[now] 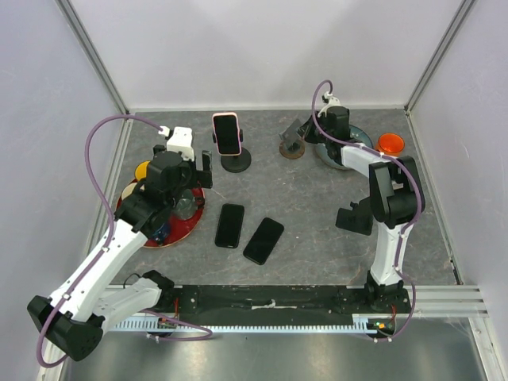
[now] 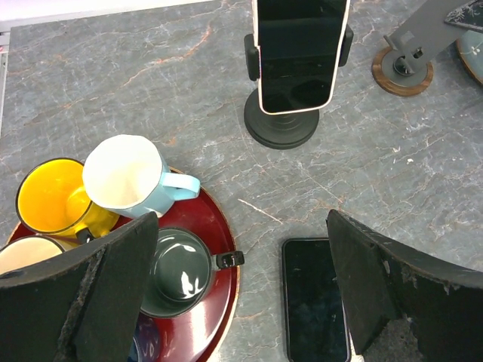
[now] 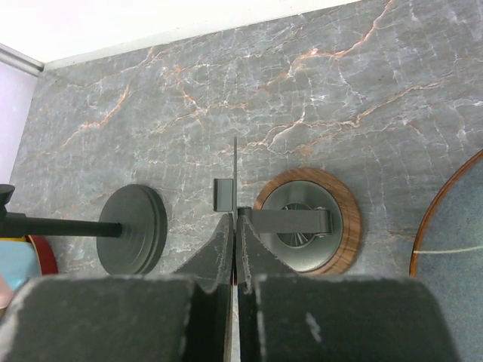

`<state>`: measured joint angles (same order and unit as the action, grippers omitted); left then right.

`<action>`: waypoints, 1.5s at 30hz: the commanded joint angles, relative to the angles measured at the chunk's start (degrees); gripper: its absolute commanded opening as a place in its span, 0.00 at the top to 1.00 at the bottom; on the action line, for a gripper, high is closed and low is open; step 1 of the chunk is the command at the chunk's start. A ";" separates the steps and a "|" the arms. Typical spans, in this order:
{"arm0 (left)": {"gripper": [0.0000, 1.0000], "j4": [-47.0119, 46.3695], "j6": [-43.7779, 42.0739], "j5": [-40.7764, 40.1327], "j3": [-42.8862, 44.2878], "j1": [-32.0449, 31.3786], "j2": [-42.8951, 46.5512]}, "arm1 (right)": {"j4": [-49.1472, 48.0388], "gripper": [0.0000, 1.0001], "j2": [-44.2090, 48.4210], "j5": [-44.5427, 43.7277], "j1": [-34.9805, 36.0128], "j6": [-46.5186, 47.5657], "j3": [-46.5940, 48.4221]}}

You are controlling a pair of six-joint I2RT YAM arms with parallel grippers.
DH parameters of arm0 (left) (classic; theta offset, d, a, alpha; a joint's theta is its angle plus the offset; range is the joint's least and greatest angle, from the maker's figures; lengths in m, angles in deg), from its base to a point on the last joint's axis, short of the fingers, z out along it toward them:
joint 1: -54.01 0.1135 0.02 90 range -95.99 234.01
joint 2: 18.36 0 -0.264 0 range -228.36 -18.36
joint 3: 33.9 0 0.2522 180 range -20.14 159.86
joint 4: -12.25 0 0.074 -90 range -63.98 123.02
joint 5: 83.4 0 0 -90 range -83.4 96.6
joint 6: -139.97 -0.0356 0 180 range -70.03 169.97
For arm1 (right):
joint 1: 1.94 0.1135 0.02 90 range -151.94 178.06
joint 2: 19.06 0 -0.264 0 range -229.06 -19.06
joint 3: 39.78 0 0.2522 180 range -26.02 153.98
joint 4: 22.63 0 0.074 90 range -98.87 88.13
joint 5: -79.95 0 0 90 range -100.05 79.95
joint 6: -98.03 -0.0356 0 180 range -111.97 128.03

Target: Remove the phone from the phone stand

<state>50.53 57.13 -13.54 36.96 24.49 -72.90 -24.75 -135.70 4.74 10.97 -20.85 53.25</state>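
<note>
The phone (image 1: 227, 133) in a pale pink case stands upright in the black phone stand (image 1: 236, 163) at the back centre. The left wrist view has the phone (image 2: 300, 53) at the top, clamped above the stand's round base (image 2: 281, 130). My left gripper (image 1: 196, 176) is open, hanging to the left of and nearer than the stand, with nothing between its fingers (image 2: 113, 279). My right gripper (image 1: 315, 131) is shut on the thin plate (image 3: 235, 170) of a second, empty stand with a wooden base (image 3: 308, 220).
Two dark phones (image 1: 230, 225) (image 1: 263, 240) lie flat mid-table. A red tray (image 2: 219, 226) at the left holds a yellow mug (image 2: 49, 197), a white and blue mug (image 2: 128, 175) and a dark green cup (image 2: 175, 271). An orange object (image 1: 390, 144) and a grey-blue plate (image 1: 348, 157) sit back right.
</note>
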 commanded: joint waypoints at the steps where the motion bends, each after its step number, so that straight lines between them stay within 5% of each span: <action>1: 0.00 -3.24 0.14 1.68 -0.50 0.60 0.93 | -3.81 0.96 0.01 0.51 0.10 1.20 2.04; 4: 0.00 -3.24 0.66 2.12 -0.50 0.69 0.67 | -3.81 0.86 0.62 0.24 -0.16 1.20 1.07; 11: 0.00 -3.77 3.30 3.70 -0.24 0.95 -0.30 | -1.62 0.31 6.76 -2.39 -0.34 2.95 -2.36; 17: 0.00 -3.42 7.87 5.11 3.01 0.95 -4.16 | 2.07 0.05 15.28 -6.52 -0.34 4.27 -5.86; 32: 0.00 -7.63 9.19 1.07 17.69 0.95 -20.15 | 7.53 0.02 43.85 -17.77 0.80 -4.32 -26.34; 45: 0.00 -18.00 7.70 -4.46 22.70 0.95 -30.97 | 8.67 0.02 60.82 -14.96 9.33 -7.41 -45.95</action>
<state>40.08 64.93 -13.65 56.32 25.08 -102.06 -16.20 -78.52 -10.89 19.36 -26.66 10.19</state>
